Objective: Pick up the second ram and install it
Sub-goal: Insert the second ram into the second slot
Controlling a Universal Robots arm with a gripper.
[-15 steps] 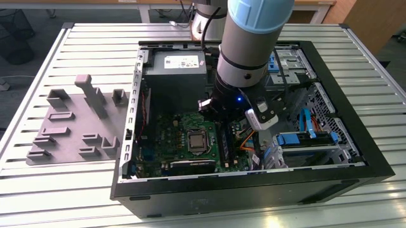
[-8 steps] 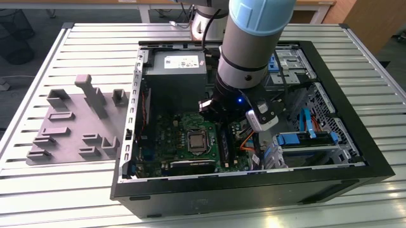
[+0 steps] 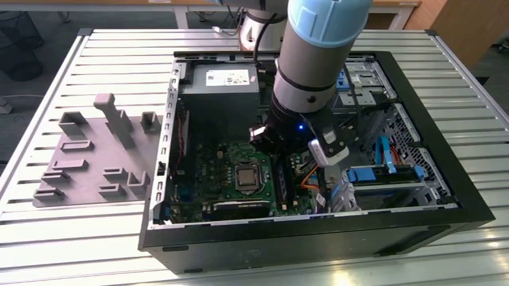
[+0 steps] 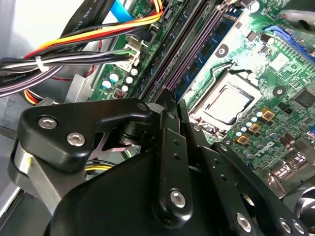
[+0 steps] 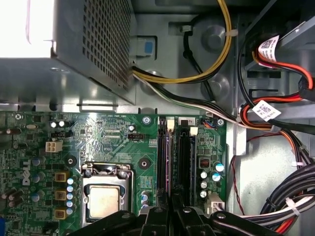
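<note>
The second ram (image 5: 169, 157) is a slim dark-blue stick that stands on edge in a memory slot beside the processor socket (image 5: 104, 201). Its chips show in the second wrist view (image 4: 199, 61). My gripper (image 5: 172, 205) reaches down into the open computer case (image 3: 318, 241), and the stick's near end runs in between its fingertips. In the second wrist view the black fingers (image 4: 170, 128) sit almost together at the end of the slots, my gripper (image 4: 173, 101) shut on the stick. In the exterior view the arm covers most of my gripper (image 3: 275, 156) over the motherboard (image 3: 214, 179).
A grey power supply (image 3: 219, 89) fills the back of the case. Cable bundles (image 5: 275, 123) run close beside the slots. Light-blue drive brackets (image 3: 374, 174) sit at the exterior view's right. A grey fixture plate (image 3: 95, 155) lies on the slatted table at its left.
</note>
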